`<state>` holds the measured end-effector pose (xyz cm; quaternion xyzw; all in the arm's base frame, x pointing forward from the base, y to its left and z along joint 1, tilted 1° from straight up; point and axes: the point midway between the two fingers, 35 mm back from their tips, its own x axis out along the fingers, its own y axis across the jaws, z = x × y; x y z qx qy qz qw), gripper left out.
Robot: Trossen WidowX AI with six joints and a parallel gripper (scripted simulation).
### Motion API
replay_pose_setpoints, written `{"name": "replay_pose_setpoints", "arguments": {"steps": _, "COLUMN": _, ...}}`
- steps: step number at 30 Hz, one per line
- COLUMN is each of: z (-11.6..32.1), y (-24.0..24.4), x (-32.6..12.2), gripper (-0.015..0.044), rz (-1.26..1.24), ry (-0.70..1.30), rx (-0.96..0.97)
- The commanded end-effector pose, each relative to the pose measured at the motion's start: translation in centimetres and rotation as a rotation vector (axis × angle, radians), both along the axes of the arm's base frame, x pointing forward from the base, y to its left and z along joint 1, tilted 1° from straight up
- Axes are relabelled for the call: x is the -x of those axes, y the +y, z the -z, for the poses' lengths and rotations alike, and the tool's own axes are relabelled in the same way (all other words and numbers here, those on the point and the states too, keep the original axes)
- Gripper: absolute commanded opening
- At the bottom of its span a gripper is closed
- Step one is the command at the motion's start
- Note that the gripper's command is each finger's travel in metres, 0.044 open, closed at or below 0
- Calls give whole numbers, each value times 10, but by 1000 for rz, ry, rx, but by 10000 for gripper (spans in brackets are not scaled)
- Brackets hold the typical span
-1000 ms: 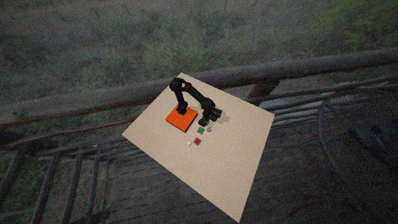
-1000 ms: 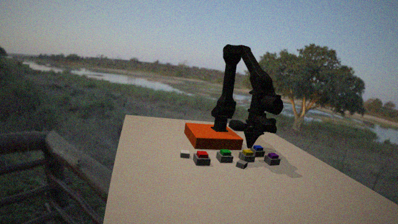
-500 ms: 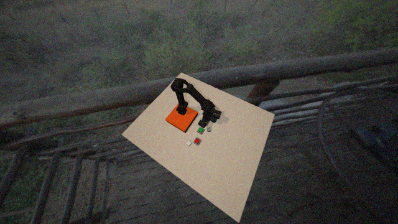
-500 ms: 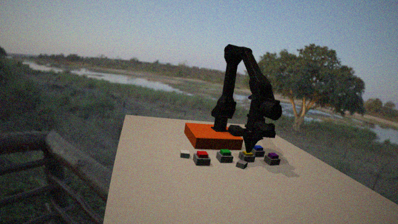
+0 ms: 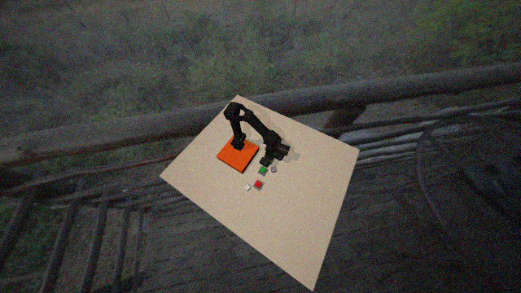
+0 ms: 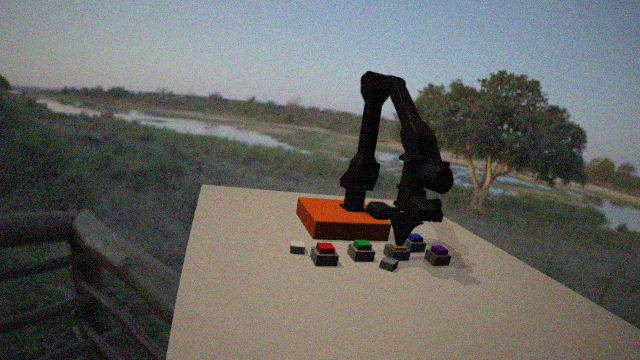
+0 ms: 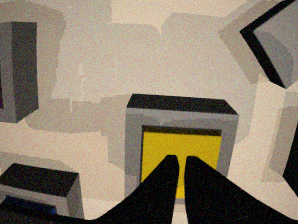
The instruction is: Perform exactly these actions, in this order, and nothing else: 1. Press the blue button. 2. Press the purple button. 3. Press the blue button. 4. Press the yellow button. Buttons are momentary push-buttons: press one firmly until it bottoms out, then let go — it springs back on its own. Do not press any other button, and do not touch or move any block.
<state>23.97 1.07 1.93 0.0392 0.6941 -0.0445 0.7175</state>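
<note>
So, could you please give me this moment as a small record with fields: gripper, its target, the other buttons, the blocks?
gripper: shut, holding nothing, tips pointing down onto the yellow button
target: yellow button, cap in a grey housing, partly covered by the fingertips
contact: appears touching; depth of press cannot be told
other buttons: red button, green button, blue button, purple button
blocks: white block beside red; grey block in front of yellow
arm base: orange plate
</note>
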Motion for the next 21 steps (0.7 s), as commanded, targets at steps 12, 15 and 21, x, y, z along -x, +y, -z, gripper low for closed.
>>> {"name": "replay_pose_setpoints", "arguments": {"steps": 12, "z": -55, "y": 46, "x": -18, "gripper": 151, "rz": -3, "ry": 3, "rx": -7}}
{"name": "replay_pose_setpoints", "arguments": {"steps": 15, "z": -72, "y": 91, "x": -27, "gripper": 230, "rz": -3, "ry": 2, "rx": -11}}
{"name": "replay_pose_setpoints", "arguments": {"steps": 21, "z": -97, "y": 162, "x": -23, "gripper": 387, "rz": -4, "ry": 3, "rx": -17}}
